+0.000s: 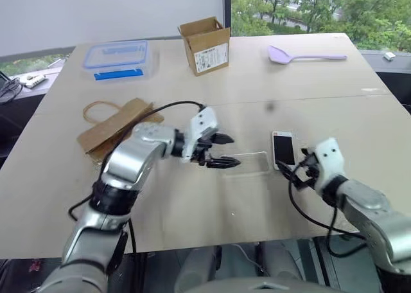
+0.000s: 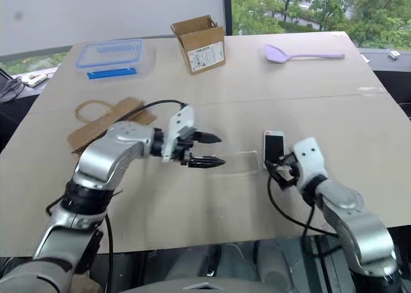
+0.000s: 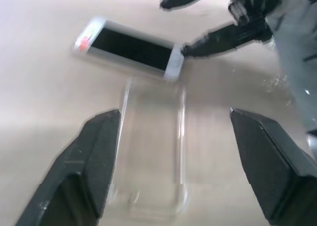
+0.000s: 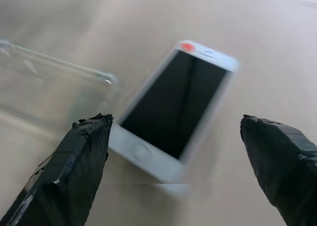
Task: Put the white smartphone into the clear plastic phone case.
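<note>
Table (image 1: pixel 192 203), tan, bearing toward its far edge a blue-lidded clear box (image 1: pixel 119 60), an open cardboard box (image 1: pixel 205 45), a lilac spatula (image 1: pixel 305 55), and at the left a flat brown paper bag (image 1: pixel 114 127). Near centre the clear case (image 1: pixel 247 162) lies flat, the white phone (image 1: pixel 283 148) face up just beside its right end, nothing covering either. Left gripper (image 1: pixel 221 150) points right at the case's left end, fingers spread and empty; right gripper (image 1: pixel 294 169) sits at the phone's near end, fingers wide apart, holding nothing.

On the beige table (image 2: pixel 359 126), the white smartphone (image 2: pixel 273 145) lies screen-up just beside the clear plastic phone case (image 2: pixel 241 162). The left gripper (image 2: pixel 210 150) gapes over the case's end; the right gripper (image 2: pixel 276 171) is near the phone.
</note>
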